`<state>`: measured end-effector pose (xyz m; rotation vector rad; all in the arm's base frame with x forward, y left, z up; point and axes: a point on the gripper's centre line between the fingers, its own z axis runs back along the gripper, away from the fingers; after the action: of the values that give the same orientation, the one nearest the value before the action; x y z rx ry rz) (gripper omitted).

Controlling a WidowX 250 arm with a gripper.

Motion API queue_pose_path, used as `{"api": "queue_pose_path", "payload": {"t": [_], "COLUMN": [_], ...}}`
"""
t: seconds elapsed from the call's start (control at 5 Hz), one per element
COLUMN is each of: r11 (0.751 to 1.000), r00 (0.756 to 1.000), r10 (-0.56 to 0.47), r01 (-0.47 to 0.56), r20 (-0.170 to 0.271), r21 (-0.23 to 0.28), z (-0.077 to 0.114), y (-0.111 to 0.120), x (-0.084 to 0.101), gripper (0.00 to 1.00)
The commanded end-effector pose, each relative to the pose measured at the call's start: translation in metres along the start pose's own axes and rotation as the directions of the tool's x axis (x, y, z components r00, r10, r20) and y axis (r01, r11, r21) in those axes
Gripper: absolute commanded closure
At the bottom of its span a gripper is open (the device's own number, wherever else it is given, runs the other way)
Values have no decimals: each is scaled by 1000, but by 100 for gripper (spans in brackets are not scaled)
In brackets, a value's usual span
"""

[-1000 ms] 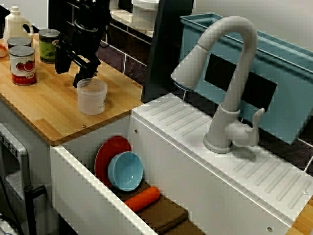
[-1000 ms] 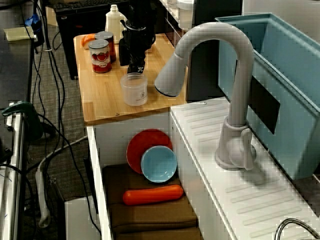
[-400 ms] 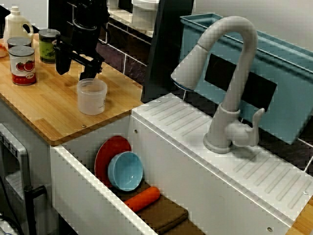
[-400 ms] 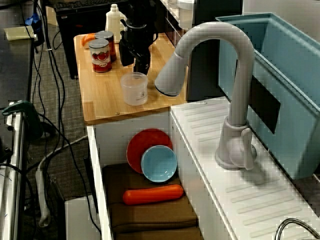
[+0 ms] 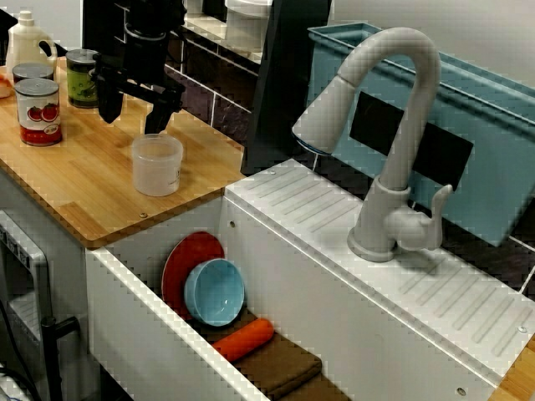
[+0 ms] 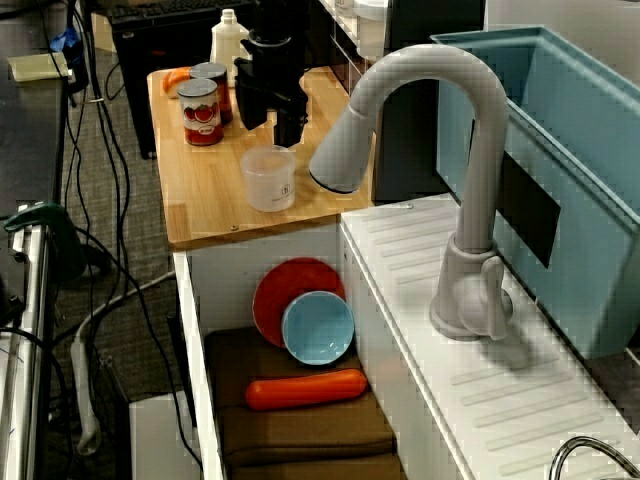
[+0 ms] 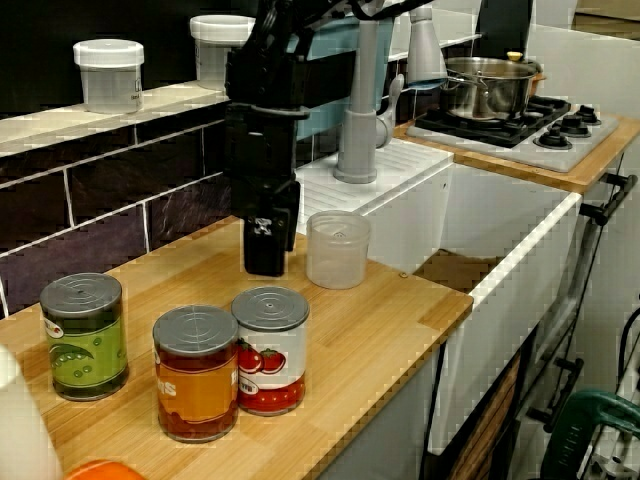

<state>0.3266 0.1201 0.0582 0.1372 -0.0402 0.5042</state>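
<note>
My black gripper (image 5: 132,114) hangs open over the wooden counter (image 5: 79,188), with nothing between its fingers. A translucent plastic cup (image 5: 156,164) stands upright and empty just in front of it, near the counter's sink-side edge. In the view from above, the gripper (image 6: 270,120) is just beyond the cup (image 6: 268,178), its fingertips at about rim height. The view along the counter shows the gripper (image 7: 266,255) left of the cup (image 7: 337,250) with a narrow gap between them.
A tomato can (image 5: 38,111), a green-label can (image 5: 82,78), an orange-label can (image 7: 195,372) and a white bottle (image 5: 29,42) stand at the counter's far end. The sink holds a red plate (image 5: 191,266), blue bowl (image 5: 215,291), carrot (image 5: 242,339). Grey faucet (image 5: 393,125), blue bin (image 5: 468,142) behind.
The gripper has lifted off the cup's far side and turned, so both fingers now point down at about rim height. The cup has not moved.
</note>
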Motion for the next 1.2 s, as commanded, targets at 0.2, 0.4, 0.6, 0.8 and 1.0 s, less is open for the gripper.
{"api": "queue_pose_path", "payload": {"t": [0.2, 0.4, 0.6, 0.8, 1.0], "r11": [987, 986, 985, 984, 984], "r00": [987, 986, 985, 984, 985], "r10": [154, 164, 170, 175, 174], "r01": [-152, -163, -169, -174, -173], "r20": [48, 36, 29, 19, 19], "r21": [-44, -37, -43, -46, -50], "z": [24, 19, 17, 18, 19], "y": [-10, -20, -24, -23, -23], "x": [-33, -48, -57, -60, -63], "gripper": [0, 0, 0, 0, 0]}}
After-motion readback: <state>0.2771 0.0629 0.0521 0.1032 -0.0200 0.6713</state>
